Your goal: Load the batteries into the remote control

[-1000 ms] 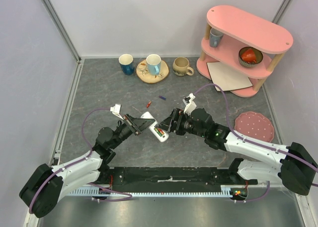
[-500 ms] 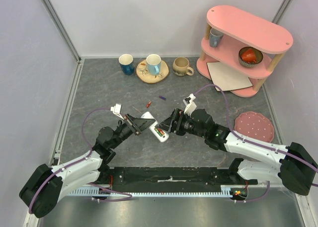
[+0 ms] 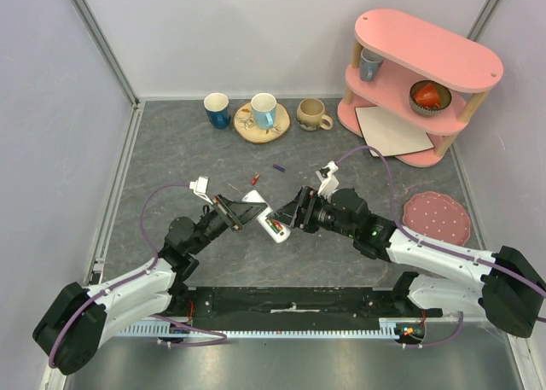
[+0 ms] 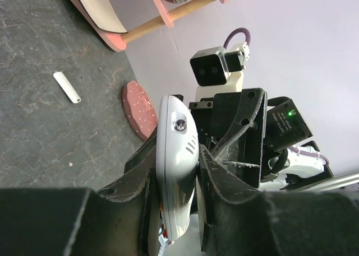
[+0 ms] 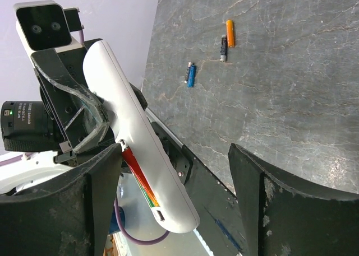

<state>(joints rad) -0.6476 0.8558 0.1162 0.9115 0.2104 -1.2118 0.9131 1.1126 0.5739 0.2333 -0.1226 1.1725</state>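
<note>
We judge the remote [image 3: 267, 219] light, stiff, slippery; the left tool [image 4: 177, 155] clamps it clear of its battery bay [image 5: 140, 181], the right tool [image 5: 175, 166] stands wide.

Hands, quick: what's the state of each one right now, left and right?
Left hand: closed on the remote control.
Right hand: open, nothing gripped.

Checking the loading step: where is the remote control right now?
Top view, centre of the table: the remote control is clamped in the left gripper, with the open right gripper close on its right.
</note>
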